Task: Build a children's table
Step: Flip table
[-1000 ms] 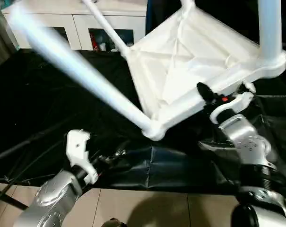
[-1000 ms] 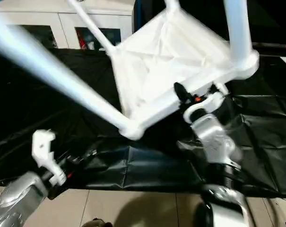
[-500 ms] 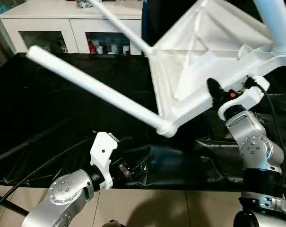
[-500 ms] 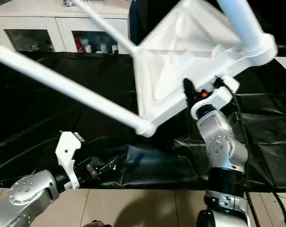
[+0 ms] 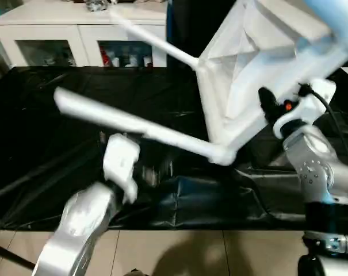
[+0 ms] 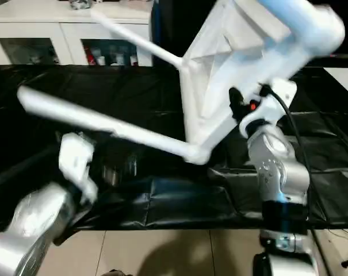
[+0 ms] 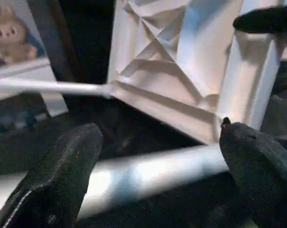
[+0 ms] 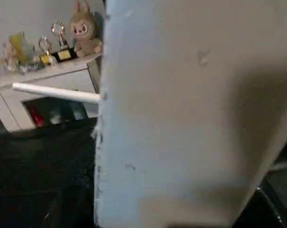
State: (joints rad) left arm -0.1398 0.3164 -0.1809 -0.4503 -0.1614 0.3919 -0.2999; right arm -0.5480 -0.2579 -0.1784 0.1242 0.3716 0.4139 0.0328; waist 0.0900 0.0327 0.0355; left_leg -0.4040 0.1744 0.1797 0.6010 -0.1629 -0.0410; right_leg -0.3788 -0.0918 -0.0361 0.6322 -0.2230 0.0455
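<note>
From the head cameras, the all-white plastic children's table (image 5: 260, 75) hangs tipped on edge above the black crinkled sheeting (image 5: 208, 195), its ribbed square underside facing the robot and its smooth cylindrical tube legs (image 5: 139, 123) splaying outward. The right gripper (image 5: 270, 105) clamps the rim of the top, one black finger showing against the white edge; held by a single rim on slick plastic, the table could, I judge, pivot or slip under its own weight. The left gripper (image 7: 157, 161) sits just under the nearest leg. In the left wrist view its two blunt matte-black fingers (image 7: 62, 166) stand spread, with that glossy round leg crossing between them untouched; closing off-centre on such a curve could roll the leg out or lever it in its corner socket (image 7: 247, 95). In the right wrist view a flat, faintly scuffed white panel lies pressed close against the gripper, with a glass-fronted white cabinet (image 8: 43, 90) carrying a plush toy (image 8: 84, 33) well beyond.
</note>
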